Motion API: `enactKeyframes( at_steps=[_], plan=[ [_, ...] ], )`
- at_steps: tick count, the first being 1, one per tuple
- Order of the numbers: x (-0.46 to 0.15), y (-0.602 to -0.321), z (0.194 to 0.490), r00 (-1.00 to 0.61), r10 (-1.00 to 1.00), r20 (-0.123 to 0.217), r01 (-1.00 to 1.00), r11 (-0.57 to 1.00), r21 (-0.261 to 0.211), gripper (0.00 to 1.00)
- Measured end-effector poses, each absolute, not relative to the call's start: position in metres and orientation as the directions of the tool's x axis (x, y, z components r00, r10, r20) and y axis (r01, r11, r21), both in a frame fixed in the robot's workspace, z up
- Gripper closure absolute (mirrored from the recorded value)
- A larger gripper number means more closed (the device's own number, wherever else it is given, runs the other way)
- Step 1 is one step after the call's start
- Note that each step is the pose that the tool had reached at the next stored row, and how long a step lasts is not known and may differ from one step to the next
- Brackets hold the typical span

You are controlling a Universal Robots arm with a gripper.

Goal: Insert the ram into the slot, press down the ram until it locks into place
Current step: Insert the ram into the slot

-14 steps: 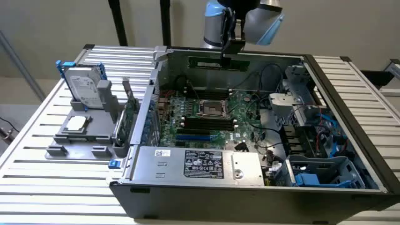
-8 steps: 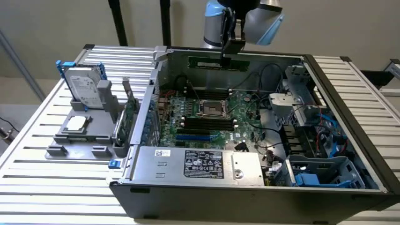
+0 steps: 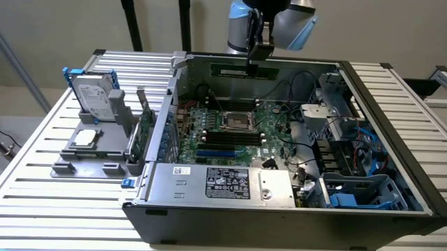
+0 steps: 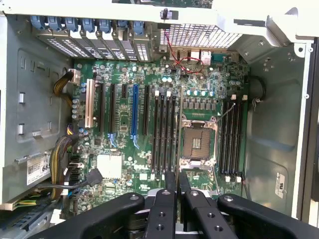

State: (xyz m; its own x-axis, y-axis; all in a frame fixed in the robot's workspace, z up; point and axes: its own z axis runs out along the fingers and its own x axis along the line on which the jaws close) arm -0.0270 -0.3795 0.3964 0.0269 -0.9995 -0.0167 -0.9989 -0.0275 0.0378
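RAM [image 3: 229, 70] is held clenched in the claw [image 4: 177, 178] approx. mid-length, raised above the mem slots [image 4: 162, 134] on the mobo [image 4: 127, 172] w/in the open PC case [image 3: 209, 227].

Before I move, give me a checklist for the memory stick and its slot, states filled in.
- Gripper has hold of the stick: ok
- Case open above the board: ok
- Stick lined up with its slot: cannot tell
- Clips at the ends of the slots open: cannot tell
- Stick level along its length: cannot tell
- Stick seated and locked: not ok, held above the board
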Motion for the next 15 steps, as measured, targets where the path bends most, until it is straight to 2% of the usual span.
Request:
enactKeyframes(
  at_steps=[15],
  plan=[
    [-0.035, -0.379, 0.369, 0.029, -0.999, -0.017, -0.999, -0.029, 0.038, 0.87]
  ],
)
